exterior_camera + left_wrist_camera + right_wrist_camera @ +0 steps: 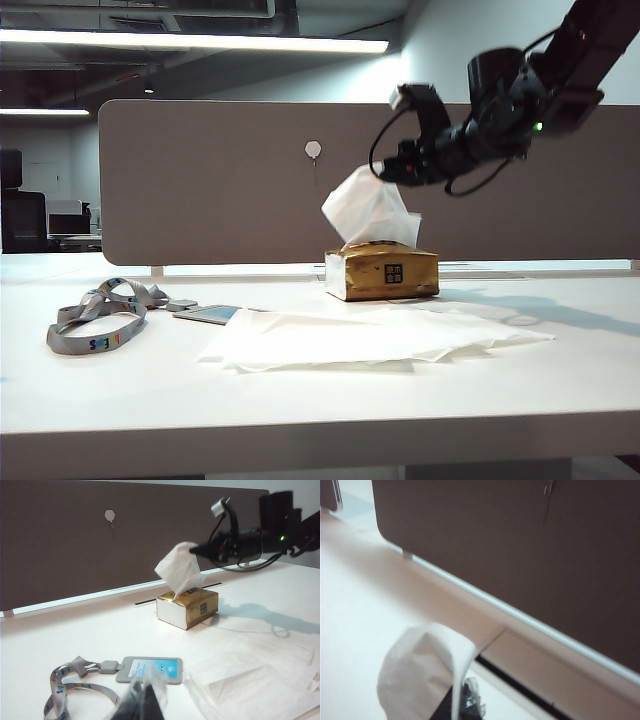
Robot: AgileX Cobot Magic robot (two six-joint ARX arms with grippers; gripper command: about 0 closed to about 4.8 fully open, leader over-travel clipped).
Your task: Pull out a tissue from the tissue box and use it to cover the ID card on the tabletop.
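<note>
The golden-brown tissue box (pixel 385 272) (pixel 187 607) stands on the white tabletop (pixel 150 390) near the divider. A white tissue (pixel 368 212) (pixel 179 572) (pixel 417 670) rises out of its top, its lower end still in the slot. My right gripper (pixel 385 172) (pixel 195 551) (pixel 460 700) hangs above the box, shut on the tissue's upper edge. The ID card (pixel 205 314) (pixel 152 669) lies flat and uncovered to the left of the box, nearer the front. My left gripper (pixel 145 687) hovers well back from the card, fingers together and holding nothing; the exterior view does not show it.
A broad pile of white sheets (pixel 370 335) (pixel 255 675) lies in front of the box, its left edge close to the card. A grey lanyard (pixel 95 325) (pixel 65 690) loops away from the card to the left. The grey-brown divider panel (pixel 220 180) (pixel 520 545) closes off the back.
</note>
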